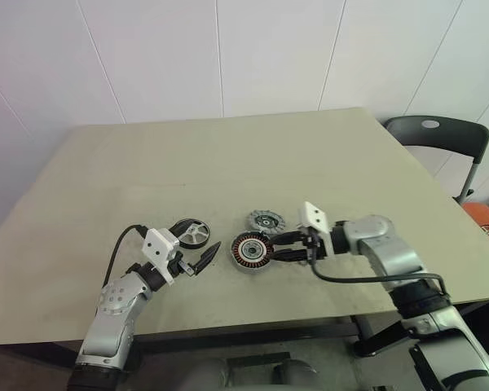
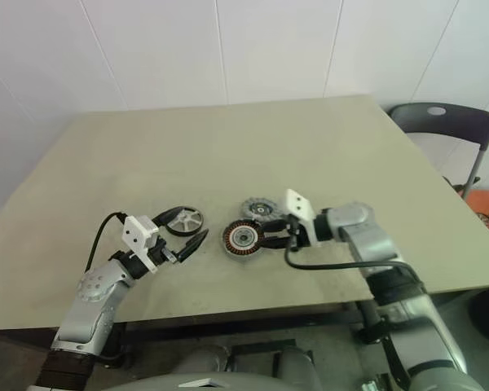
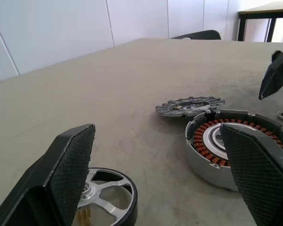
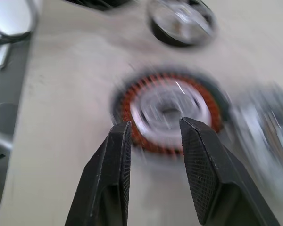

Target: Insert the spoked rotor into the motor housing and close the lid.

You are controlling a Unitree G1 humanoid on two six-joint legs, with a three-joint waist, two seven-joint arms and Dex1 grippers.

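1. The table is a beige top that carries all three round parts near its front edge; a dark chair stands past its far right corner.
2. The right gripper reaches in from the right, pointing left at the housing. Its two black fingers stand a little apart with nothing between them, their tips just beside the housing's right rim.
3. The left gripper sits near the front edge, left of the housing, fingers spread wide and empty.
4. The housing lies flat between the two grippers, copper windings around a pale hub facing up.
5. The rotor lies flat, left of the housing and well apart from it, just behind the left gripper's fingertips.
6. The lid lies flat on the table just behind the housing, slightly to its right, very close to its rim; contact cannot be told.
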